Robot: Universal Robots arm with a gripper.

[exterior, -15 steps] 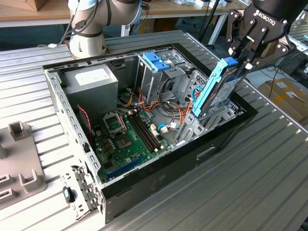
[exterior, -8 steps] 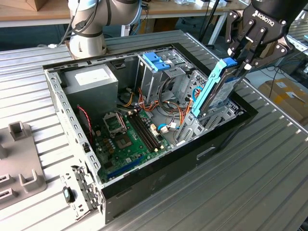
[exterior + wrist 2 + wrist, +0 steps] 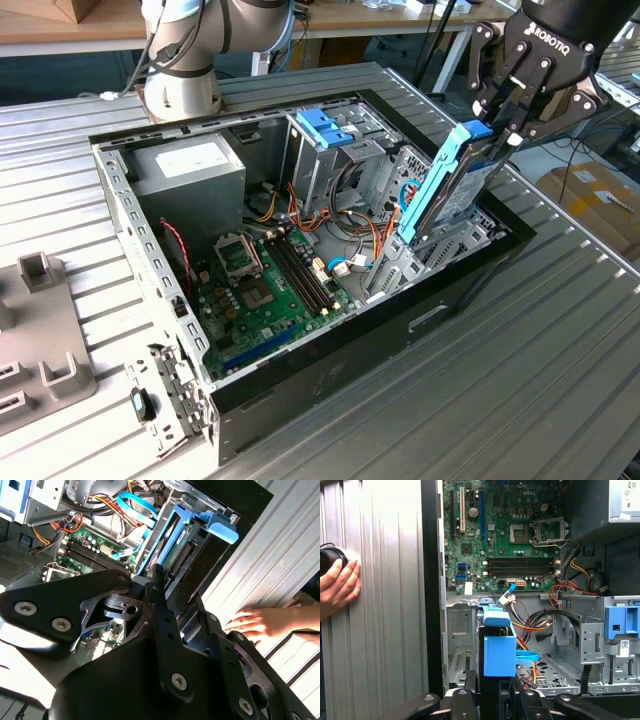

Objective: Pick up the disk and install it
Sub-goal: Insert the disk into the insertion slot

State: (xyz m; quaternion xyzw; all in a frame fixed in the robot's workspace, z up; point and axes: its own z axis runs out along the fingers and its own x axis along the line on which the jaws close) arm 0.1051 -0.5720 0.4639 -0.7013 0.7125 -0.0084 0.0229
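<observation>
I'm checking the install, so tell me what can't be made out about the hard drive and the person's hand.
Flat grey-metal hard drive in its light-blue plastic carrier: lower end hidden inside the grey metal drive bay, exterior view; seating unclear.
Person's hand: cut off by the picture edge, first wrist view.

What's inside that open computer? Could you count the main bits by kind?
disk, held in the gripper: 1
blue bracket on the metal cage: 1
power supply: 1
green motherboard: 1
Total: 4
</observation>
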